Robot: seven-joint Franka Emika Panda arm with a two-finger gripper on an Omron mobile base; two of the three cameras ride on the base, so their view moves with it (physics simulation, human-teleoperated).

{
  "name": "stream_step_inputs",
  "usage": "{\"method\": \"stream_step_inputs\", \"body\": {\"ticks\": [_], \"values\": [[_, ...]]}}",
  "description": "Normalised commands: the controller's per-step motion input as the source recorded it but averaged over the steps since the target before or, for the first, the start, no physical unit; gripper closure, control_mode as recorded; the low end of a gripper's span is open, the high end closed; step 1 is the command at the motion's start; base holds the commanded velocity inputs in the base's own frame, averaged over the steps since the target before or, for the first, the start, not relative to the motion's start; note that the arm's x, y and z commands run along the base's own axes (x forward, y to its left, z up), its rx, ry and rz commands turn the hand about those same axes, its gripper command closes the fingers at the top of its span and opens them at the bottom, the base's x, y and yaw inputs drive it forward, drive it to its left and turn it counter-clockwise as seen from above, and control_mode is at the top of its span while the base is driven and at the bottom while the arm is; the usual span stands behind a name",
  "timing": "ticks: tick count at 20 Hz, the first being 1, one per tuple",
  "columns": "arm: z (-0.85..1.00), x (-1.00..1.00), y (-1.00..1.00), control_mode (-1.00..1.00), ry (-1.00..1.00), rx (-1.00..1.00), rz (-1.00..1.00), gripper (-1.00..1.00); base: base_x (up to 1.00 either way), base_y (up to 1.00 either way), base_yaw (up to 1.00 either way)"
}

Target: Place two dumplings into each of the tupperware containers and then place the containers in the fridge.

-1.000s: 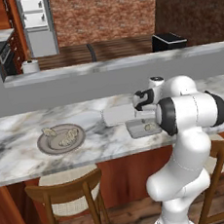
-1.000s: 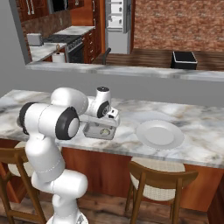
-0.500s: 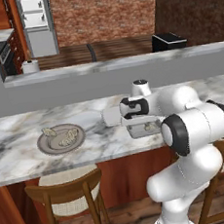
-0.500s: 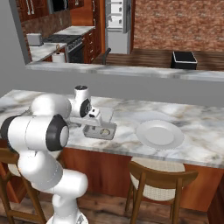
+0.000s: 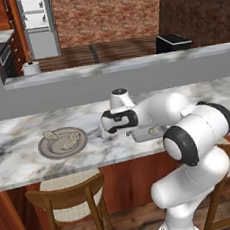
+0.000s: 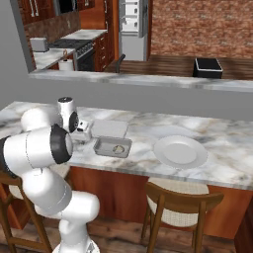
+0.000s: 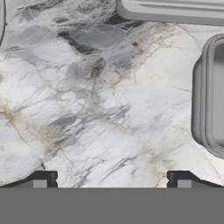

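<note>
Dumplings (image 5: 68, 141) lie on a round grey-brown plate (image 5: 48, 150) at the left of the marble counter. One tupperware container (image 6: 105, 147) holds a single dumpling (image 6: 118, 148); the other container (image 6: 109, 128) stands just behind it with nothing visible inside. My gripper (image 5: 107, 134) hangs low over bare counter between the plate and the containers, open with nothing between its fingers. In the hand view the gripper (image 7: 111, 181) looks down on marble, with one container's rim (image 7: 170, 12) at the top and the other container (image 7: 210, 94) at the right. The fridge (image 5: 36, 19) stands far back in the kitchen.
An empty white plate (image 6: 180, 151) sits right of the containers. A grey raised ledge (image 5: 107, 70) runs behind the counter. Wooden stools (image 5: 71, 202) stand below the front edge. A black box (image 6: 207, 66) and a paper roll (image 5: 30, 68) rest beyond the ledge.
The hand has swung left, from above the container with the dumpling to the bare counter nearer the dumpling plate. The jaws have stayed open.
</note>
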Motion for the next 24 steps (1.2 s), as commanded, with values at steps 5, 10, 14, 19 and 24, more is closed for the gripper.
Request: {"method": "stream_step_inputs", "body": {"ticks": [5, 10, 14, 19, 24], "values": [[0.00, 0.00, 0.99, -1.00, 0.03, 0.00, 0.09, -1.00, 0.00, 0.00, 0.00], [0.00, 0.00, 0.87, -1.00, 0.03, 0.01, 0.08, -1.00, 0.00, 0.00, 0.00], [0.00, 0.21, 0.46, -1.00, 0.04, 0.02, 0.01, -1.00, 0.00, 0.00, 0.00], [0.00, 0.35, 0.21, -1.00, 0.01, 0.00, 0.00, -1.00, 0.00, 0.00, 0.00], [0.00, 0.34, 0.29, -1.00, 0.00, 0.00, 0.00, -1.00, 0.00, 0.00, 0.00]]}}
